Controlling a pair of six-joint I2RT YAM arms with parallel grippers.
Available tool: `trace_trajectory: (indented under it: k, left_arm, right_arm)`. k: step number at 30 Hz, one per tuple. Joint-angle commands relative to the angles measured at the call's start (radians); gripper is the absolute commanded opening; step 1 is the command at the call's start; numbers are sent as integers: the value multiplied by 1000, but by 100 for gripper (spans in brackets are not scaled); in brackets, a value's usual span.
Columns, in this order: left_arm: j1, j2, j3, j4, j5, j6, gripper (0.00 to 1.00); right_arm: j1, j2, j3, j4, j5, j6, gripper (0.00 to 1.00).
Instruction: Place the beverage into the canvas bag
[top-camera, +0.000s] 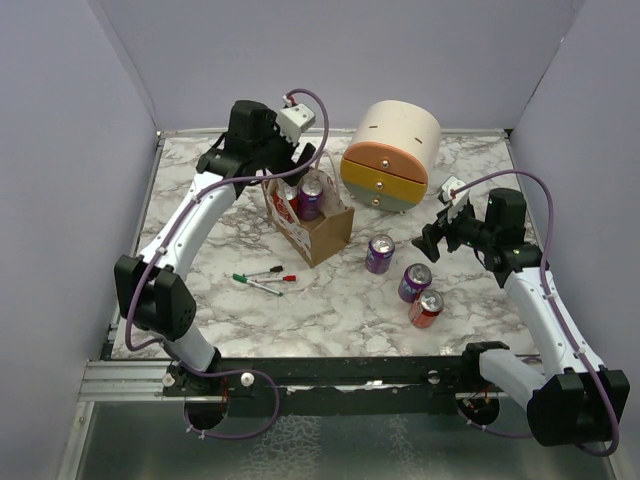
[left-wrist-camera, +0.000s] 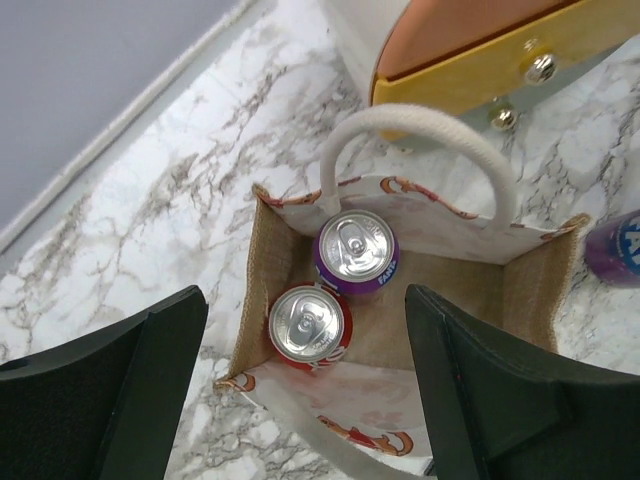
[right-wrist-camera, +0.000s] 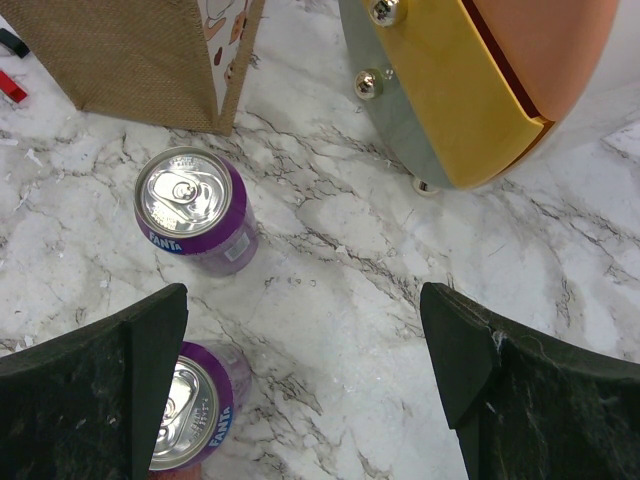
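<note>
The tan canvas bag (top-camera: 318, 228) stands open mid-table, with a purple can (left-wrist-camera: 356, 252) and a red can (left-wrist-camera: 310, 325) upright inside it. My left gripper (left-wrist-camera: 305, 390) hovers open and empty right above the bag's mouth (left-wrist-camera: 400, 320). My right gripper (right-wrist-camera: 305, 380) is open and empty above bare marble, to the right of the loose cans. A purple can (right-wrist-camera: 192, 208) stands just right of the bag, also seen from the top (top-camera: 380, 253). A second purple can (top-camera: 415, 282) and a red can (top-camera: 427, 308) stand nearer the front.
A round cream drawer unit (top-camera: 392, 155) with orange, yellow and grey drawers stands behind the bag on the right. Several pens (top-camera: 265, 279) lie left of the bag's front. Grey walls close the table on three sides.
</note>
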Motion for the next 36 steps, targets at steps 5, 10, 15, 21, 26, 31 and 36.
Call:
trace_trajectory:
  k: [5, 10, 15, 21, 26, 31, 36]
  left_arm:
    - [-27, -105, -59, 130, 127, 24, 80]
    - [-83, -94, -127, 114, 76, 90, 80]
    - [-154, -71, -181, 122, -55, 126, 80]
    - [-165, -17, -206, 125, -160, 82, 80]
    - [-166, 44, -199, 114, -205, 67, 80]
    - [-164, 114, -170, 94, -187, 54, 83]
    - [-162, 154, -161, 107, -193, 38, 85]
  right_arm:
    - [-5, -4, -8, 10, -11, -7, 100]
    - [-5, -1, -8, 9, -4, -11, 100]
    - [-5, 5, -12, 13, 4, -10, 100]
    - [-5, 33, -10, 15, 21, -14, 100]
    - [-5, 67, -7, 14, 40, -18, 100]
    - [-5, 92, -6, 21, 58, -22, 100]
    - [-5, 109, -4, 17, 59, -24, 100]
